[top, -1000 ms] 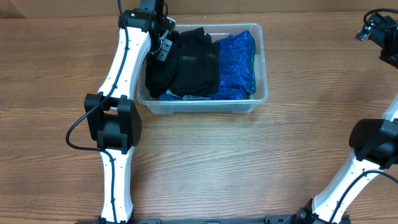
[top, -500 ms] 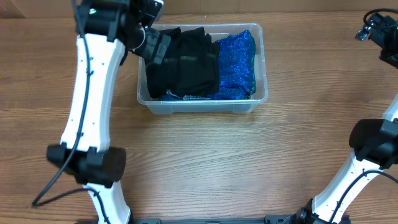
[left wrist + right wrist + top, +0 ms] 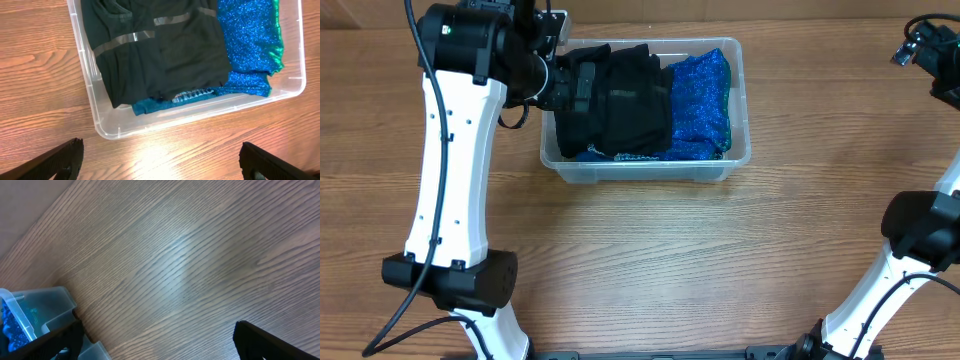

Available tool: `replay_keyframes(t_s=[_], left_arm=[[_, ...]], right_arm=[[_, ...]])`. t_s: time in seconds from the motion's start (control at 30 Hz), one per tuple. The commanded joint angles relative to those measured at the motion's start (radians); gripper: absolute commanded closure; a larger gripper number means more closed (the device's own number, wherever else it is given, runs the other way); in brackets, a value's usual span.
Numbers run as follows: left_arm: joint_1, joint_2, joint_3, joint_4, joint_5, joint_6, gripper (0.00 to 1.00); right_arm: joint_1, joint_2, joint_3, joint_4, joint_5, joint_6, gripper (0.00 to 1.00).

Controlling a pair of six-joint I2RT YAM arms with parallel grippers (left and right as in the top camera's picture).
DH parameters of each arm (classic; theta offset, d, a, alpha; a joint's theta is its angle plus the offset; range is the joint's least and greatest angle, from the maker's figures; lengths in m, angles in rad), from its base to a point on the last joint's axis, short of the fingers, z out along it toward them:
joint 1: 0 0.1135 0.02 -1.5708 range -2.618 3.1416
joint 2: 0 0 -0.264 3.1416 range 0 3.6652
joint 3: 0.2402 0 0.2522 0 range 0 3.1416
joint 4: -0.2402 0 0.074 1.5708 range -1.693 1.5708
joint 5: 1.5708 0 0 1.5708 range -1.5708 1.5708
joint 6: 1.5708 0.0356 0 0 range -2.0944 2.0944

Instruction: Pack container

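**Overhead: the left arm has let go over a full box**

Closest to the robot, at 6 o'clock, is bare brown worktop (image 3: 720, 260). The white left arm (image 3: 450, 170) rises from there and reaches up toward 11 o'clock.

Further back, at 12 o'clock, sits the container (image 3: 645, 172). It rests flat on the worktop. Inside it, black clothes (image 3: 620, 105) lie folded on the 9 o'clock side. A blue sparkly cloth (image 3: 700, 95) fills the 3 o'clock side. In the left wrist view, a bit of teal cloth (image 3: 150, 106) peeks out from under the black pile.

A second ago the left end effector (image 3: 162, 162) was down low at the box's 9 o'clock edge, pinching close to the black clothes. Now it has lifted up and away. Its two fingers are spread wide and nothing is between them. The black clothes stayed in the box, so it looks like that piece has been dropped in.

Farthest off, at 2 o'clock, the right end effector (image 3: 160, 342) hangs over bare wood, well apart from the box. Its fingers are spread wide too, and it holds nothing.

No other loose things show on the worktop, so the packing seems close to done.
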Motion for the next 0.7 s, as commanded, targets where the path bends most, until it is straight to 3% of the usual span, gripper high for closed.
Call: replay_keyframes(t_s=[0.0, 0.13, 0.27, 0.67], left_arm=[[-0.006, -0.080, 0.014, 0.008, 0.006, 0.047, 0.00], [-0.009, -0.181, -0.005, 0.204, 0.001, 0.166, 0.00], [-0.013, -0.355, -0.200, 0.447, 0.001, 0.167, 0.00], [0.018, -1.102, -1.534, 1.407, 0.000, 0.140, 0.00]], right_arm=[[0.002, -0.035, 0.027, 0.005, -0.002, 0.000, 0.00], [0.002, -0.035, 0.027, 0.005, -0.002, 0.000, 0.00], [0.002, -0.035, 0.026, 0.005, -0.002, 0.000, 0.00], [0.002, -0.035, 0.027, 0.005, -0.002, 0.000, 0.00]])
